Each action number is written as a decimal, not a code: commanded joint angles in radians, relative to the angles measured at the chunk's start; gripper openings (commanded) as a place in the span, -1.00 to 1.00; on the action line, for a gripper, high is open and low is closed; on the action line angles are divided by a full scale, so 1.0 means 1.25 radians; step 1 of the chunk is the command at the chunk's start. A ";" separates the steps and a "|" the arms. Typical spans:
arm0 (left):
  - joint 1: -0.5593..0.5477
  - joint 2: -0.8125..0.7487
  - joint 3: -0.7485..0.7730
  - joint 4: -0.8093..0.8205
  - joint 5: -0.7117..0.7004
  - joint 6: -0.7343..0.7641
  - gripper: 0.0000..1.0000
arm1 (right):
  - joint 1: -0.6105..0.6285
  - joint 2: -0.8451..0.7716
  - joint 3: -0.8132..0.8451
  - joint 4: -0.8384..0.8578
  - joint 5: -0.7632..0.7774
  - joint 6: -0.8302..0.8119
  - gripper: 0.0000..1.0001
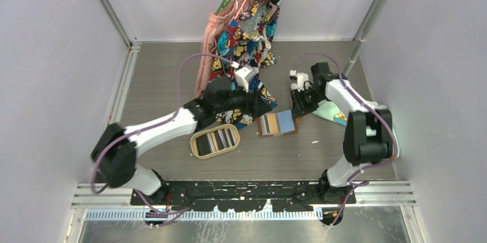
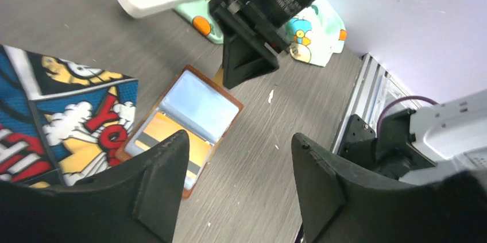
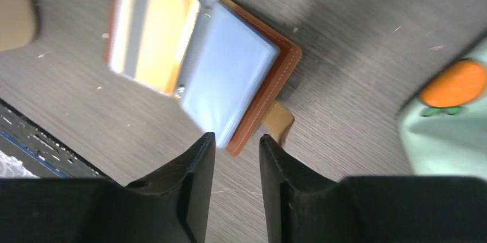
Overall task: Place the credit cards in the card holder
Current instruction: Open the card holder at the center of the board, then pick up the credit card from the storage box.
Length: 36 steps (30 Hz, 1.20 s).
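The tan-brown card holder (image 1: 277,123) lies open on the table, with a yellow card (image 2: 166,139) showing under its left clear sleeve. Black and grey-striped cards (image 1: 217,138) lie in the oval light-wood tray (image 1: 198,150). My left gripper (image 2: 238,139) is open and empty, above the table near the holder's far left corner. My right gripper (image 3: 236,138) is narrowly open and empty, its tips just short of the holder's near right corner (image 3: 230,76) and the tan snap strap (image 3: 278,119). In the top view it (image 1: 300,108) is at the holder's far right.
A comic-print cloth (image 1: 247,30) and a pink garment (image 1: 208,42) hang from a green hanger and trail onto the table behind my left gripper (image 1: 261,104). A mint cloth with orange prints (image 1: 333,112) lies beside my right arm. Grey walls close in left and right.
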 commanded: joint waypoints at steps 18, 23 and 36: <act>0.103 -0.646 -0.330 -0.498 -0.289 -0.107 0.31 | 0.174 -0.313 -0.090 0.351 -0.422 0.249 0.88; 0.103 -0.697 -0.391 -0.588 -0.406 -0.165 0.07 | 0.342 -0.200 -0.089 0.446 -0.231 0.378 0.63; 0.102 -0.742 -0.468 -0.658 -0.506 -0.220 0.09 | 0.588 0.085 0.122 0.393 -0.012 0.525 0.40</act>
